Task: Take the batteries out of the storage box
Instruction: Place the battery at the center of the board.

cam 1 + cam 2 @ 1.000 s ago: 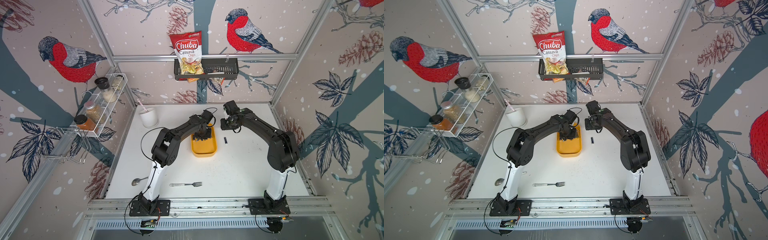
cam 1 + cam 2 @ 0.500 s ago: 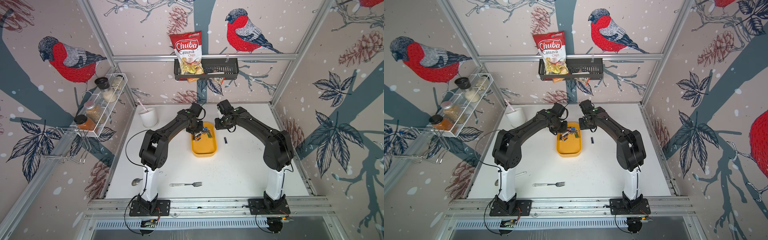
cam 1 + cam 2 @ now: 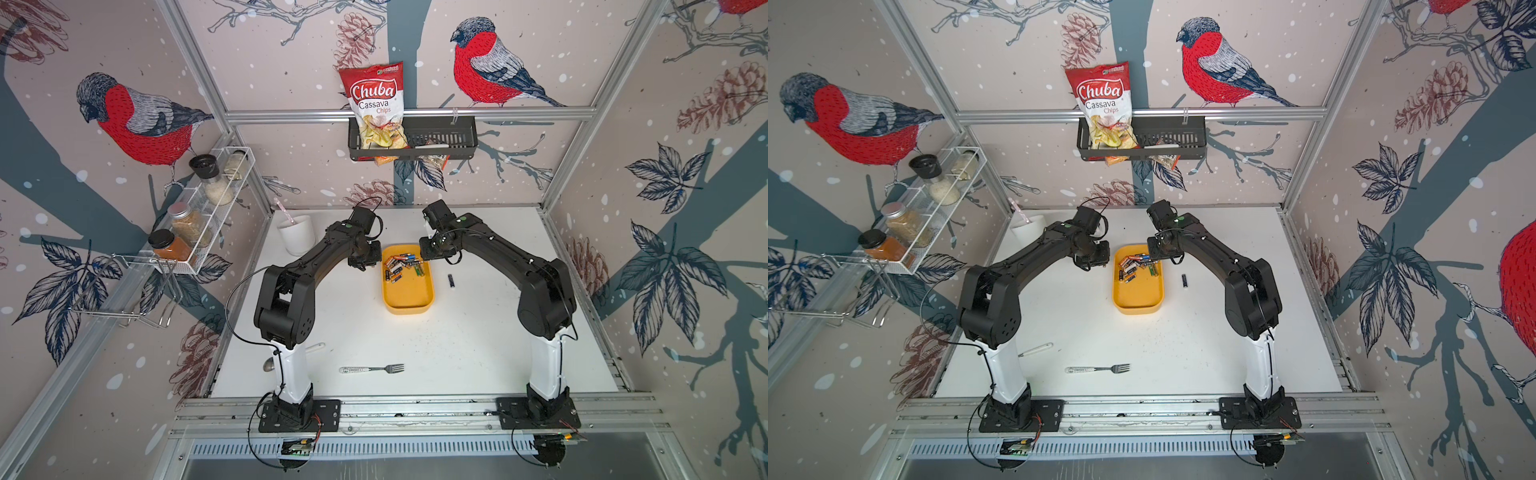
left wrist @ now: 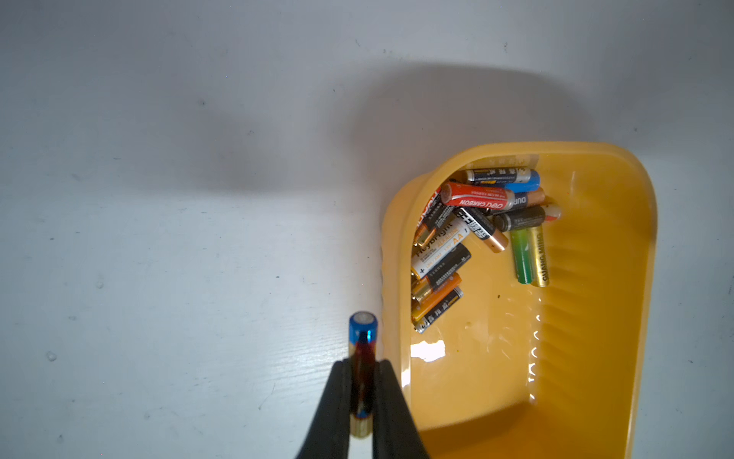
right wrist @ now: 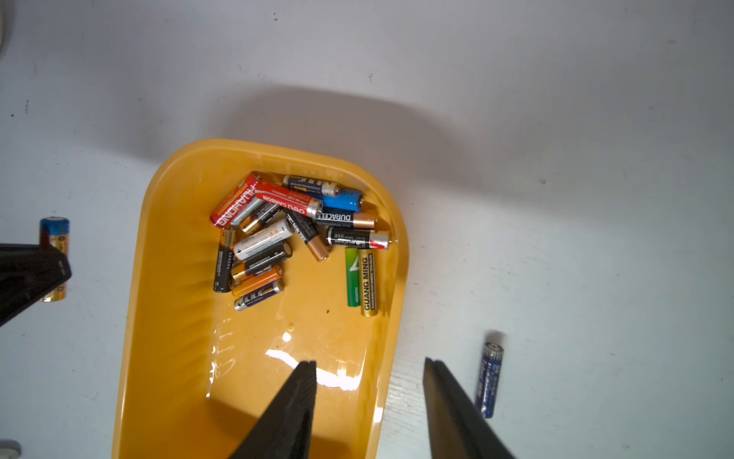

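Your left gripper is clamped on one blue-capped battery, taken across its middle, so that both ends stick out of the jaws. You hold it over the bare counter, just to the left of the storage box and outside its rim. I judge this a sensible place to set it down: nothing lies under it there, and the yellow wall of the box would stop it from rolling back in. The battery does not touch the counter yet.

Your right gripper has the jaws apart and carries nothing. It hovers at the near right side of the box, one finger over the yellow floor and the other over the counter beyond the rim. The gap looks wide enough to go around one battery, so I take it as ready for the next pick.

The remaining batteries lie in a heap at the far end of the box, many of them crossing and touching. A green battery and a gold battery lie side by side against the right wall, a little apart from the heap. They are probably easier to reach, but you may catch both together.

One dark blue battery lies already on the counter to the right of the box, so most of the task is left to do.
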Tool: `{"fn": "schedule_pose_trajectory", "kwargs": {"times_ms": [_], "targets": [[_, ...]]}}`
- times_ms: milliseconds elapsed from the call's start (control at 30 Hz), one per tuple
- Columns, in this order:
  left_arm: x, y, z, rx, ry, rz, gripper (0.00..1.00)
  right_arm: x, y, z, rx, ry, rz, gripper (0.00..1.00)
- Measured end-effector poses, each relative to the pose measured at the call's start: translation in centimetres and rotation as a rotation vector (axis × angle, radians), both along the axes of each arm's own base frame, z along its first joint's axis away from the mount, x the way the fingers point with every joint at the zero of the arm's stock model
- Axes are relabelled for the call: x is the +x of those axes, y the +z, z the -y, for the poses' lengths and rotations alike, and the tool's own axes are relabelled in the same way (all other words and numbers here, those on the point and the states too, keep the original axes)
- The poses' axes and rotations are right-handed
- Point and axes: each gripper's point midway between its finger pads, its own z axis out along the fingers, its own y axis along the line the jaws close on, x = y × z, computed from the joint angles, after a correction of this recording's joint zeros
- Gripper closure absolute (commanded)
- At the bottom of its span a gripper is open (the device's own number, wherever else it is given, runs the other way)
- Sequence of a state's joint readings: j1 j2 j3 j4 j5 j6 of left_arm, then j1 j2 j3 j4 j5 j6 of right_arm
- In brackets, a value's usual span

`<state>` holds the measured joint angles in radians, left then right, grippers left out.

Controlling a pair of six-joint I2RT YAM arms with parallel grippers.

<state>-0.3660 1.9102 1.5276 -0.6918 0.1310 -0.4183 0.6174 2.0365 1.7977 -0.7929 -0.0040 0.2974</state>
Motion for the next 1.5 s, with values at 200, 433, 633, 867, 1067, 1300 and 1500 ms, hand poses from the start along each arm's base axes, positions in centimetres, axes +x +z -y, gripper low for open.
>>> {"fn": "schedule_pose_trajectory", "kwargs": {"times_ms": [200, 433, 633, 867, 1067, 1300, 1500], "targets": [[-0.6, -2.1, -0.9, 0.004, 0.007, -0.026, 0.9, -0.1, -0.5, -1.3, 0.004, 0.008, -0.008, 0.5], [-1.9, -4.8, -1.2, 0.011, -0.003, -0.074, 0.9, -0.6, -1.7, -2.5, -0.011, 0.025, -0.038, 0.5], [-2.3, -6.3, -1.4, 0.022, -0.018, -0.086, 0.9, -1.2, -3.1, -3.3, -0.02, 0.029, -0.068, 0.5], [-2.6, -7.4, -1.5, 0.032, -0.03, -0.097, 0.9, -1.6, -4.2, -4.2, -0.02, 0.045, -0.09, 0.5], [-2.6, -7.8, -1.6, 0.038, -0.034, -0.091, 0.9, -1.7, -4.5, -4.5, -0.023, 0.048, -0.095, 0.5], [-2.7, -8.1, -1.6, 0.033, -0.035, -0.086, 0.87, -1.7, -4.4, -4.8, -0.019, 0.053, -0.094, 0.5], [-2.5, -8.2, -1.5, 0.026, -0.036, -0.077, 0.85, -1.7, -4.7, -5.0, -0.023, 0.055, -0.098, 0.5]]}}
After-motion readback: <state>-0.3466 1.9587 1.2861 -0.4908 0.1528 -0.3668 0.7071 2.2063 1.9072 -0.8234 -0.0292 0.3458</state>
